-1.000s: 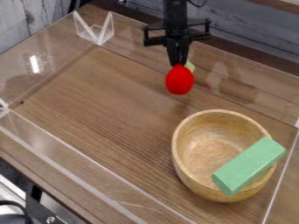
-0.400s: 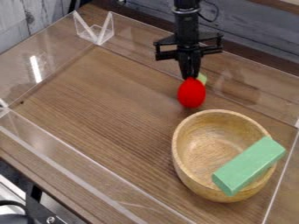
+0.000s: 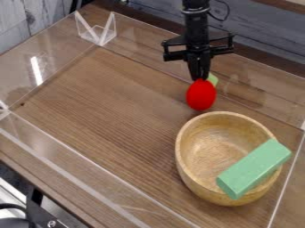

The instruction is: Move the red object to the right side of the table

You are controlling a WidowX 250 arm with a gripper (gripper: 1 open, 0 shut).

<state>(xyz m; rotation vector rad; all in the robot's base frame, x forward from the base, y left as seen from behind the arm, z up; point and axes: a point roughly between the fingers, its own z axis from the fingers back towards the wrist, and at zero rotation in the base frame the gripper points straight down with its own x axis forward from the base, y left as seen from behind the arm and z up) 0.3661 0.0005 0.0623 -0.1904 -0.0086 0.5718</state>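
The red object (image 3: 201, 95), a small matte strawberry toy with a green leafy top, is right of centre on the brown wood-grain table (image 3: 107, 107), just behind the wooden bowl. My gripper (image 3: 201, 77) points almost straight down right above it. Its black fingers are together at the leafy top, so it is shut on the toy. The toy's underside is at or just above the tabletop; I cannot tell which.
A wooden bowl (image 3: 191, 134) stands at the front right with a green rectangular block (image 3: 254, 167) leaning across its rim. Low clear acrylic walls (image 3: 48, 160) border the table. A clear angled stand (image 3: 95, 29) sits at the back left corner.
My gripper and the red object have moved together to the right and a little nearer the bowl. Most of that shift came early; lately they barely moved.
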